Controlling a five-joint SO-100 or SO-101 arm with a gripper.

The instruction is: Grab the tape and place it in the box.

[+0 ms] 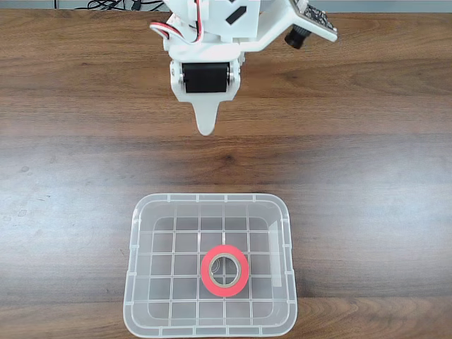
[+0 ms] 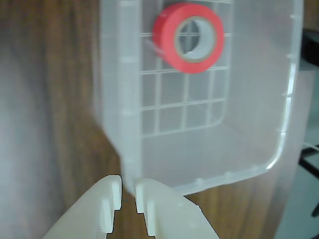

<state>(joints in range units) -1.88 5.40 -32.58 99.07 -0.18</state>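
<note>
Item one, brown wood-grain laminate table (image 1: 63, 162): it spans the fixed view and shows as a blurred dark band down the left of the wrist view, left of the box. Item two, clear translucent plastic rectangular box (image 1: 140, 212) with rounded corners and a grid-ribbed bottom: it rests on the table at the lower middle of the fixed view, its lower rim at the picture's edge; in the wrist view the same box (image 2: 279, 149) takes up the upper and right part, with one rounded corner toward the lower right. Item three, white two-finger gripper (image 1: 205, 129) on a white arm carrying a black servo block: in the fixed view it hangs above the table beyond the box's far rim, well apart from the box, tapering to a single pale tip. In the wrist view the gripper (image 2: 128, 191) enters from the bottom edge, its two cream fingertips (image 2: 112, 186) standing near each other with a narrow gap between them and nothing held; the tips appear just below the box's near wall. Item four, small bright red-orange roll of tape (image 1: 224, 271) with a pale grey-white core ring: it lies flat on the box's ribbed floor, slightly right of the box's centre in the fixed view. In the wrist view the tape (image 2: 164, 35) sits inside the box near the top edge.
</note>
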